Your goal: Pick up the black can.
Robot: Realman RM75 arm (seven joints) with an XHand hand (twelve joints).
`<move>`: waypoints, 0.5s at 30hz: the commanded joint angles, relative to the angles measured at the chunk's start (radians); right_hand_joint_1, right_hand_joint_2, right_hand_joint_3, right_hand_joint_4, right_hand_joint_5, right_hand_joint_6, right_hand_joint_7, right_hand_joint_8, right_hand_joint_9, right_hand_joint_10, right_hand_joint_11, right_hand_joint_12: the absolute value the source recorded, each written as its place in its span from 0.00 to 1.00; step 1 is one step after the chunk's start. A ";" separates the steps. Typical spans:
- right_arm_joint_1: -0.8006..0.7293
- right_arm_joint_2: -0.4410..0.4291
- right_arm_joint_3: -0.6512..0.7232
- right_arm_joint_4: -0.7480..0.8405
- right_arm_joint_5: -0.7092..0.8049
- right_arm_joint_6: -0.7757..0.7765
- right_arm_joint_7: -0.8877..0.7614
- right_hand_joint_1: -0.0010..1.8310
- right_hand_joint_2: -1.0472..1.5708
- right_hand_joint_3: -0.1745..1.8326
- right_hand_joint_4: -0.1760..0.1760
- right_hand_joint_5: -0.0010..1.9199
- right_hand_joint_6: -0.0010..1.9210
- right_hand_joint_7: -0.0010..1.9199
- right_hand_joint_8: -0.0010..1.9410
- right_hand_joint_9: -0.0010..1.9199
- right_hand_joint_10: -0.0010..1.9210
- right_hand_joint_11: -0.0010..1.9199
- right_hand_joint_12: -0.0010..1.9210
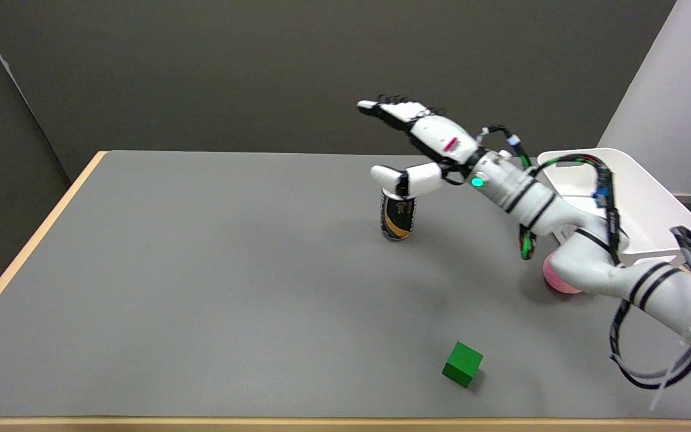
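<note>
The black can stands upright, far behind the green block. The right hand hovers over it, fingers spread, holding nothing. The can looks light, hard and slippery; grab its round sides.

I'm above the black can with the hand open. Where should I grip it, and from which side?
Grip the upright black cylindrical can with gold markings around its middle, on the curved side wall. Come in from its right, where the open right hand already hovers, thumb over the top. It stands alone on the grey table, so fingers should have room to wrap around it.
</note>
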 commanded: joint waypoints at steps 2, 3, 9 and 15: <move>0.145 -0.046 -0.201 0.096 -0.146 -0.380 0.001 0.18 0.61 0.57 0.62 0.04 0.13 0.06 0.15 0.02 0.28 0.00 0.49; 0.141 -0.044 -0.198 0.097 -0.146 -0.387 0.001 0.18 0.61 0.57 0.62 0.04 0.13 0.06 0.15 0.02 0.28 0.00 0.49; 0.104 0.002 -0.179 0.137 -0.146 -0.458 0.000 0.19 0.62 0.58 0.64 0.04 0.19 0.07 0.16 0.03 0.29 0.00 0.48; 0.071 0.046 -0.167 0.176 -0.144 -0.478 0.000 0.17 0.62 0.58 0.66 0.05 0.21 0.09 0.16 0.03 0.29 0.00 0.50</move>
